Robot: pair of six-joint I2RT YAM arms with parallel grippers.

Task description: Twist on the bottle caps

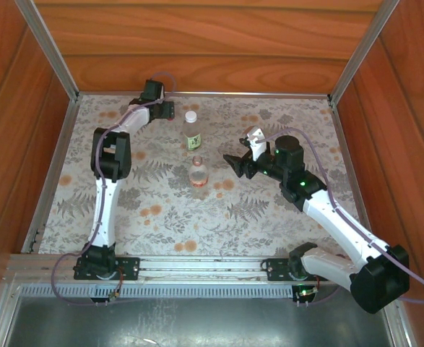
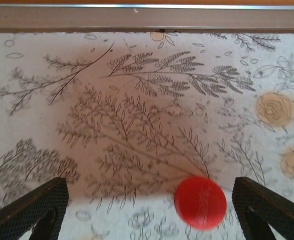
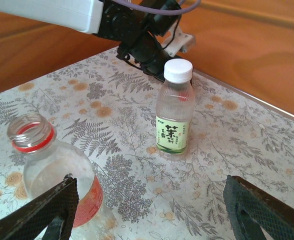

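Risk sits mostly with the red cap [image 2: 201, 202], which lies flat on the patterned table [image 2: 136, 100] at the lower right of the left wrist view. It is between the fingers [image 2: 31, 210] of the left gripper [image 2: 149, 197], but much closer to the finger at the lower right. That gripper is spread wide and grasps nothing. Closing from this offset, the nearer finger would probably meet the cap first and shove it sideways. So thin a disc could also slide under the pads, or tip on edge and roll towards the rail [image 2: 147, 17] along the top of the frame.

The shorter bottle [image 3: 51, 170] with the red band stands uncapped at the lower left of the right wrist view, just in front of one finger of the right gripper [image 3: 152, 200]. That gripper is also released and empty. Nothing steadies this bottle, so pressing a cap down on it could topple it, or it could simply turn with the cap. A clamp that lands off-centre might knock it towards the taller bottle [image 3: 173, 125] with the green-yellow label at the frame's centre. That one already wears the white cap [image 3: 178, 70]; whether it is tight I cannot tell. A cap brought in tilted would likely cross-thread
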